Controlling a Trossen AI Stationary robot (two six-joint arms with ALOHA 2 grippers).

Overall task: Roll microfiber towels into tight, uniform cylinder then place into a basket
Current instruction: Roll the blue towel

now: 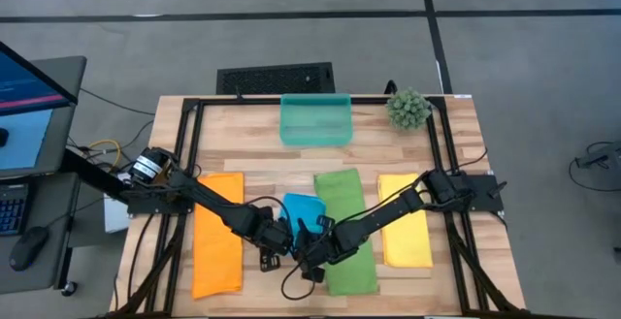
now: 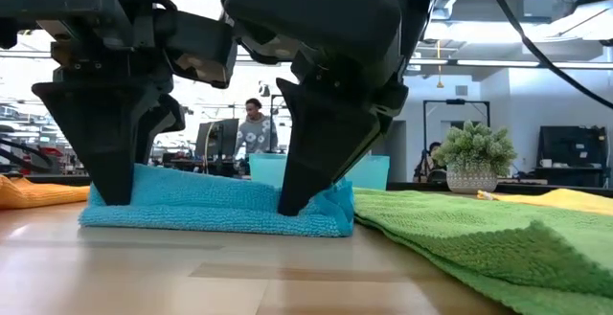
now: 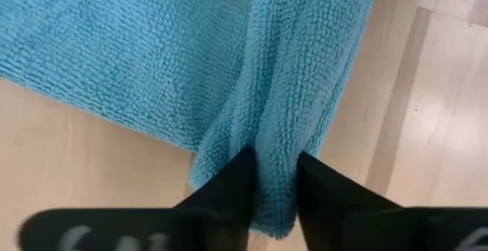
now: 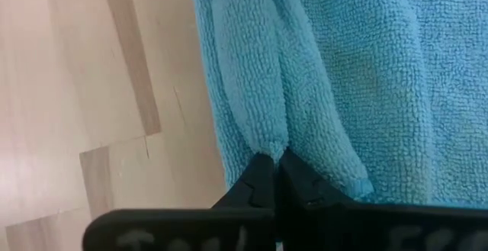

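We see a bright blue towel with a nubbly looped weave, lying on the pale, blond-grained wood table. To its side lies an orange towel, plain in tone. A green towel and a yellow towel are each one solid colour. The basket is translucent teal-green. We note the plant ball as spiky dull green. The left gripper and right gripper are black, like the frame edging the table.

Spiky plant ball (potted) at table corner; monitor beside
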